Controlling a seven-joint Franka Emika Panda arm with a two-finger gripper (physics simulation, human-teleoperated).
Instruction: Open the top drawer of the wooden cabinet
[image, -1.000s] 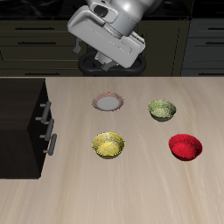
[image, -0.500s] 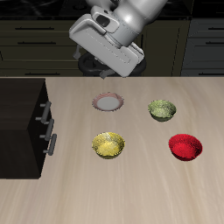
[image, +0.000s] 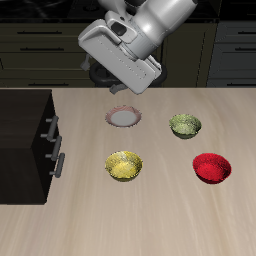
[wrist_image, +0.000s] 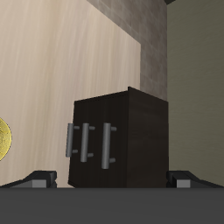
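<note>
The wooden cabinet (image: 27, 148) sits at the side edge of the counter (image: 160, 215), cut off by the frame so only part of its top and its front face show. Its top drawer (image: 48, 128) looks fully pushed in, its grey bar handle (image: 51, 126) just above the middle drawer's handle (image: 57, 162). In the wrist view the cabinet (wrist_image: 118, 140) is seen whole, all three handles side by side, the drawer seams lost in the dark wood.

The pincer (image: 104, 74) hangs high near the counter's back, well apart from the cabinet, mostly hidden under the arm's pale housing; the wrist view shows its fingers spread wide apart.

On the counter sit a pinkish plate (image: 123, 117), an olive bowl (image: 185, 125), a yellow bowl (image: 124, 166) and a red bowl (image: 212, 167), all apart.
</note>
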